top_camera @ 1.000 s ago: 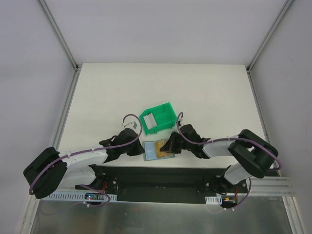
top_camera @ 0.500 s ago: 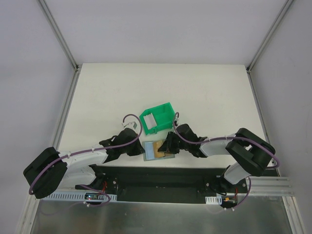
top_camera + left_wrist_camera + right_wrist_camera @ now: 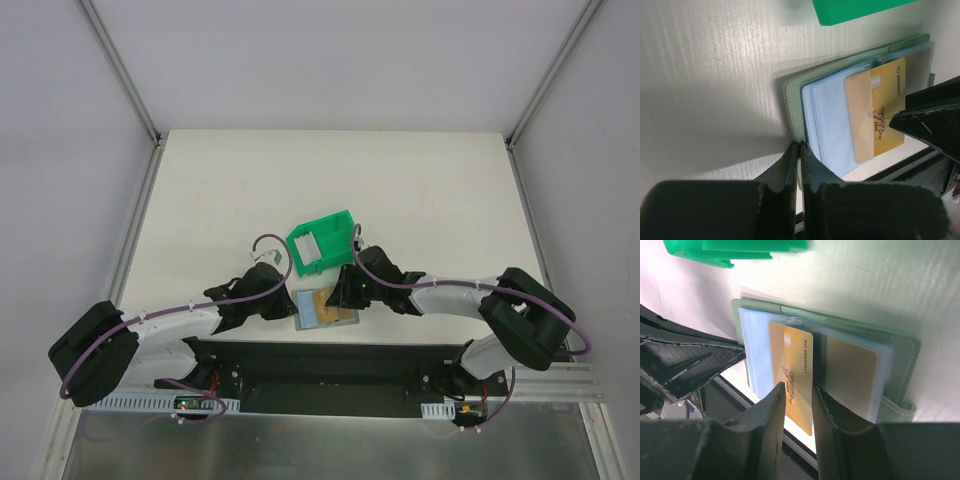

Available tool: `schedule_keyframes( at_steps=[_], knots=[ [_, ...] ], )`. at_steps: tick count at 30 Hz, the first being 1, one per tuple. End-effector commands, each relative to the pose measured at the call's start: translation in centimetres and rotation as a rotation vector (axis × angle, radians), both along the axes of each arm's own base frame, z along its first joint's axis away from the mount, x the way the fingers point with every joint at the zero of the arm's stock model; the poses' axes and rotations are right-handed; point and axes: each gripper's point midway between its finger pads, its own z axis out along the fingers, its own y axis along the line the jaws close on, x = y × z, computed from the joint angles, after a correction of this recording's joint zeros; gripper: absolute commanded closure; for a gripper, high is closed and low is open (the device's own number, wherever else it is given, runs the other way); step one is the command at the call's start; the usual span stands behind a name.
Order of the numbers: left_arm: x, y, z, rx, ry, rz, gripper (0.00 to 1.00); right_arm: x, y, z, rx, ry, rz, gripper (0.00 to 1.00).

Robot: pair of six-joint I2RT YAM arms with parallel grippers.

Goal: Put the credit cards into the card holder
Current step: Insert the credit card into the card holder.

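Note:
The grey-green card holder (image 3: 307,318) lies open at the table's near edge, its clear pockets (image 3: 830,120) facing up. My left gripper (image 3: 799,146) is shut on the edge of its left leaf (image 3: 791,102). A gold credit card (image 3: 794,371) sits partly inside a middle pocket, one end sticking out toward the right leaf. My right gripper (image 3: 798,388) stands open astride that end, its fingers (image 3: 772,410) apart from the card. A tan card (image 3: 850,371) rests in the right leaf's pocket. A whitish card (image 3: 304,245) lies in the green bin.
A bright green plastic bin (image 3: 335,232) stands just beyond the card holder, close to both wrists. The black mounting rail (image 3: 320,365) runs directly under the holder's near edge. Metal frame posts (image 3: 135,215) border the white table (image 3: 400,190) at both sides.
My right gripper's jaws have parted and let go of the gold card, which stays in the pocket. The right wrist shifted slightly left. The left gripper kept its hold.

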Motion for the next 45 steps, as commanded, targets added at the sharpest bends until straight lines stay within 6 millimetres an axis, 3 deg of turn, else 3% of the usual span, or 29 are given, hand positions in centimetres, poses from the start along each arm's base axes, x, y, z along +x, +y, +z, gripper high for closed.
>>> schedule_keyframes(
  at_steps=[1,10,18,24,29,35,40,45],
  knots=[
    [0.2,-0.1,0.1,0.011,0.001,-0.014,1.0,-0.1,1.0,0.3,-0.013,-0.007,0.046,0.7],
    [0.2,-0.2,0.2,0.006,0.003,-0.014,1.0,-1.5,4.1,1.4,0.012,0.027,0.132,0.73],
    [0.2,-0.3,0.1,0.007,0.003,-0.022,1.0,-1.3,5.3,2.1,0.026,0.02,0.162,0.72],
    [0.3,-0.3,0.3,0.001,-0.004,-0.018,1.0,-0.6,4.0,2.5,-0.049,-0.047,0.16,0.68],
    [0.3,-0.1,0.2,0.004,-0.012,-0.015,1.0,0.6,2.2,4.2,-0.111,-0.138,0.135,0.62],
    [0.2,0.0,0.3,0.003,-0.017,-0.021,1.0,3.1,-0.1,7.3,-0.157,-0.256,0.071,0.56],
    [0.2,0.0,0.4,-0.002,-0.021,-0.012,1.0,6.3,-2.6,9.5,-0.189,-0.312,-0.005,0.54],
    [0.3,0.0,0.5,0.0,-0.025,-0.016,1.0,6.2,-1.2,9.7,-0.153,-0.268,0.093,0.55]
  ],
)
